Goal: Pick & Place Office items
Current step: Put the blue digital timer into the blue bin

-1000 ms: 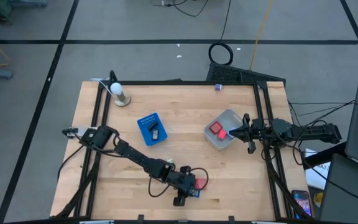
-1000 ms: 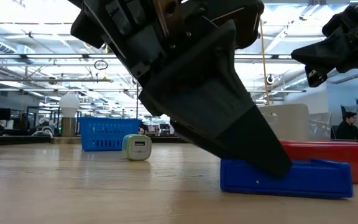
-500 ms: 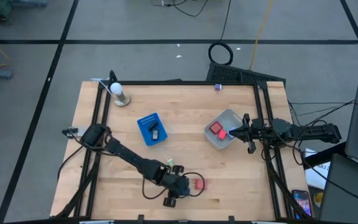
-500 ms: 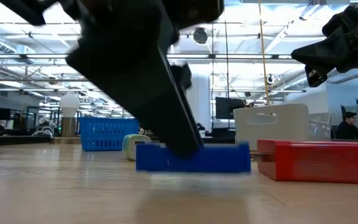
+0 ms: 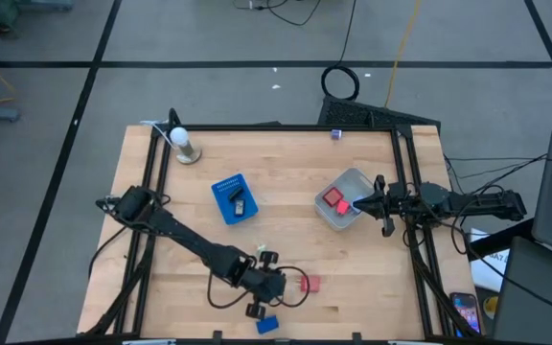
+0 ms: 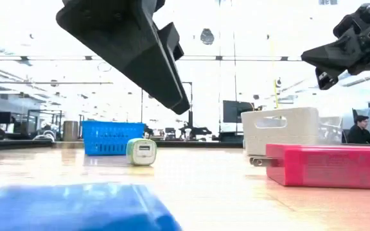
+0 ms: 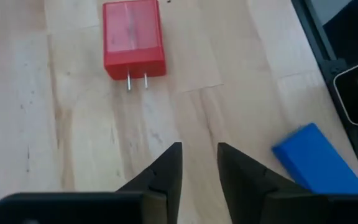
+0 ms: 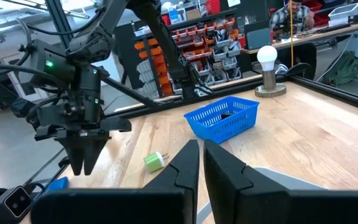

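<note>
Blue block (image 5: 267,325) lies at the table (image 5: 372,278) edge; our left gripper (image 5: 260,285), slightly spread and empty, may nudge it off.

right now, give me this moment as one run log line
left gripper: empty, above table front | blue block: at front edge | red charger: on table | right gripper: over tub

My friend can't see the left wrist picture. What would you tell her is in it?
The left pincer points down at a bare wooden table, its two dark fingers slightly apart and holding nothing. Ahead of it lies a red plug block with two metal prongs, and off to one side a blue block near the table's edge.
</note>
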`<action>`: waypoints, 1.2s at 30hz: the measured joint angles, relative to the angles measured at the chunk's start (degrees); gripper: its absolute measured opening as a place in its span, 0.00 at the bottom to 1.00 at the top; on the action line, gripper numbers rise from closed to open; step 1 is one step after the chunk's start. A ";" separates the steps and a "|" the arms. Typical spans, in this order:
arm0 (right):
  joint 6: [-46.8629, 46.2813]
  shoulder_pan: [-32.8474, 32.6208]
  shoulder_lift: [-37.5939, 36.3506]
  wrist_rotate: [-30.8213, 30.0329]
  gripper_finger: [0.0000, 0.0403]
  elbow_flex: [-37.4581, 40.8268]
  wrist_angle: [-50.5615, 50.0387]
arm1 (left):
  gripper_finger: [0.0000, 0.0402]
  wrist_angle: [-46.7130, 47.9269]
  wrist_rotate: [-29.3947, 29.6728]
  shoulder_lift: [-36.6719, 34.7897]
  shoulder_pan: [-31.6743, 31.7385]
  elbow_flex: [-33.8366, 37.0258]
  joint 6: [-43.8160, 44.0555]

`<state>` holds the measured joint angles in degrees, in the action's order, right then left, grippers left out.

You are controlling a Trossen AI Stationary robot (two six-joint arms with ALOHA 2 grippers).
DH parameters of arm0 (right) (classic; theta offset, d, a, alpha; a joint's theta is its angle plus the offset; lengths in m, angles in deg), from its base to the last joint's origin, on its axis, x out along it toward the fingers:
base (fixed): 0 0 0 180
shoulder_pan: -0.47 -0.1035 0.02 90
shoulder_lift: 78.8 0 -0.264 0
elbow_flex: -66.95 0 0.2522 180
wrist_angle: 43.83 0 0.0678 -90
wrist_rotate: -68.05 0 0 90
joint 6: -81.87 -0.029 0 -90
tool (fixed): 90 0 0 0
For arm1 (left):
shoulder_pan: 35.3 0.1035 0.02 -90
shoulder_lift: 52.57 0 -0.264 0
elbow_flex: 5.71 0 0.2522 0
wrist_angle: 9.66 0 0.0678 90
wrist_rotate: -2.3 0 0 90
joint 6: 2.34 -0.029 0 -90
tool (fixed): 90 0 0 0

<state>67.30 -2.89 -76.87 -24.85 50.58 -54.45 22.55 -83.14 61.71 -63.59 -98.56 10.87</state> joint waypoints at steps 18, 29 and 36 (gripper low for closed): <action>-0.35 -0.02 0.00 0.06 0.04 0.00 0.02 | 0.19 0.96 -2.10 0.91 -7.54 -0.14 7.12; -0.83 -0.02 0.01 -0.06 0.04 0.00 0.26 | 0.02 -11.14 -13.37 2.96 -7.60 -0.26 -3.50; -1.94 -0.01 0.42 -0.02 0.04 0.02 0.11 | 0.01 -8.46 -17.76 6.85 -3.87 -0.20 -0.52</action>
<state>65.36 -2.90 -76.45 -24.86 50.60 -54.34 14.10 -100.90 68.56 -67.47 -98.76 10.35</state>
